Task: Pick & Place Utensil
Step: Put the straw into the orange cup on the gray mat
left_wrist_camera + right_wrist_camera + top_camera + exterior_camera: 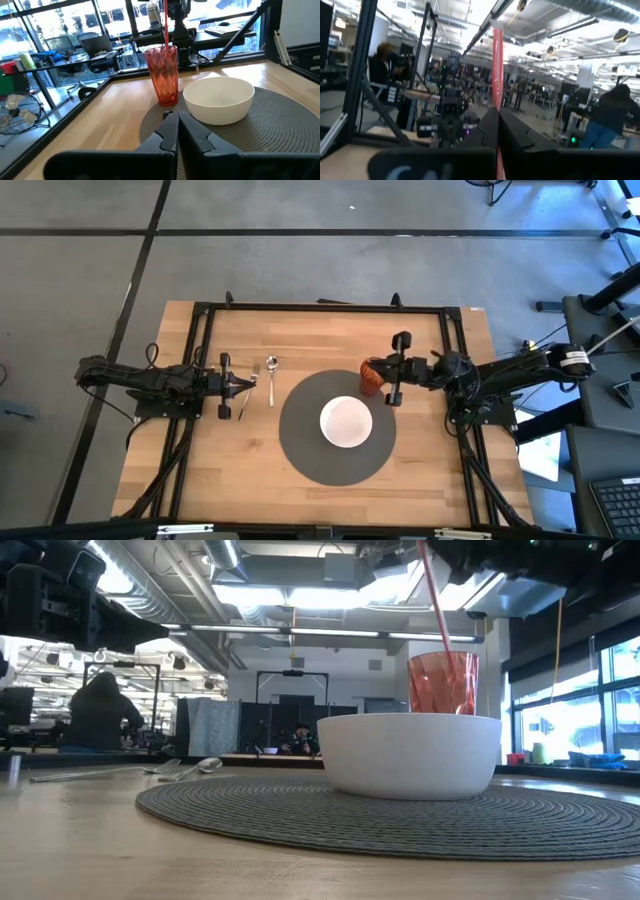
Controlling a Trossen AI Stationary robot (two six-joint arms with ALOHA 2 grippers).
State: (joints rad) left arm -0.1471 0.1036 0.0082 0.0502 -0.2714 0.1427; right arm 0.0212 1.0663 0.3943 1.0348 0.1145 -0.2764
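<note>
A thin red straw (434, 602) stands tilted with its lower end in the red ribbed cup (441, 683), which stands at the far right rim of the round grey placemat (300, 442). My right gripper (384, 375) is over the cup (371, 378) and shut on the straw. The white bowl (346, 423) sits on the mat's middle. A fork (244, 402) and a spoon (271, 376) lie on the wood left of the mat. My left gripper (178, 125) is shut, holds nothing, and hovers well above the fork, pointing toward the mat. My right gripper pinches the red straw (497, 65) between its two shut fingers (485, 125), which come level from the table's right and lie across it. The straw stands tilted, its upper part (424, 560) rising to the gripper and its lower end inside the cup (162, 75).
The black frame rails (320, 308) run along the table's far edge and down both sides. Bare wood lies near the front edge and between the utensils and the mat. People and desks show in the room beyond the table.
</note>
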